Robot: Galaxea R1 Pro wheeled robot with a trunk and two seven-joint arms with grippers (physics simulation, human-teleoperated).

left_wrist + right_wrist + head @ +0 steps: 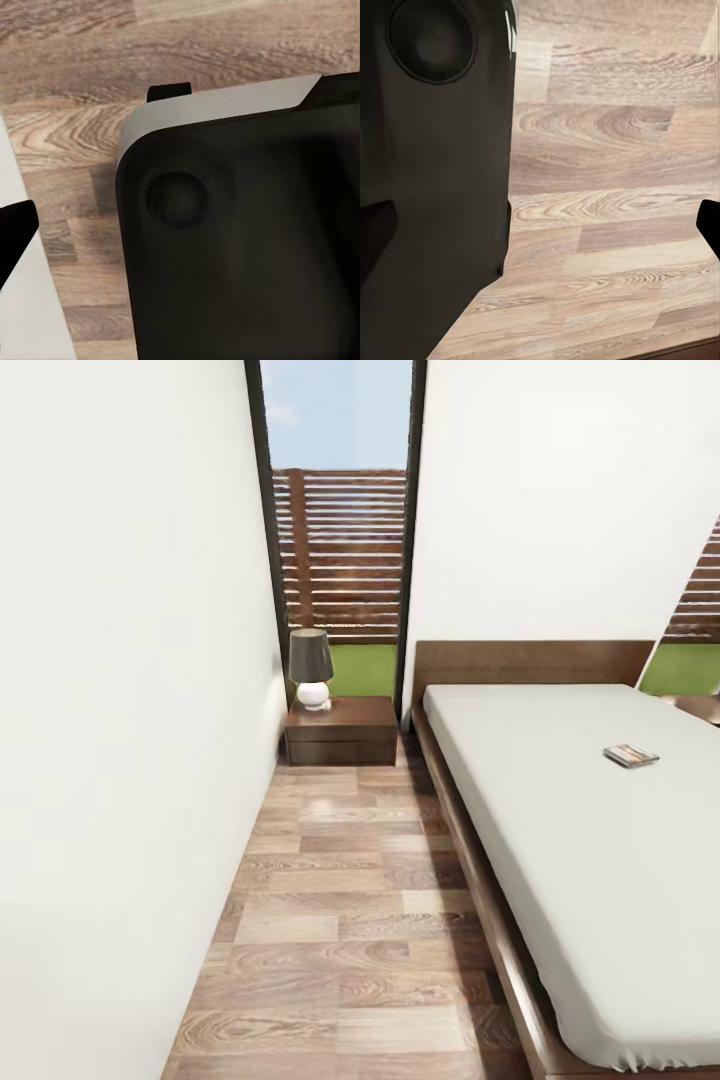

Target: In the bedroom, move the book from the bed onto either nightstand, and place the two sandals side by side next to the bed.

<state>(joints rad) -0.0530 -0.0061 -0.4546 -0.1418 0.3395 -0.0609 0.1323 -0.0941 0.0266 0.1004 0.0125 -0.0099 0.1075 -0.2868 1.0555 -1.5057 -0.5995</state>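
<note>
The book (631,756) lies flat on the off-white mattress of the bed (560,830), toward its right side near the headboard. A nightstand (342,730) of dark wood stands at the far end of the aisle, left of the headboard, with a lamp on it. The sandals are out of view. In the right wrist view, my right gripper (540,225) hangs open over the plank floor with nothing between its dark fingertips (709,225). In the left wrist view, one fingertip (15,236) of my left gripper (180,232) sits at the picture's edge, spread wide, holding nothing.
A narrow strip of wood floor (340,920) runs between the white wall (120,710) and the bed frame. The grey-shaded lamp (312,668) takes the nightstand's left half. Another dark wooden top (700,706) shows past the bed's right. My dark base (247,240) is below both wrists.
</note>
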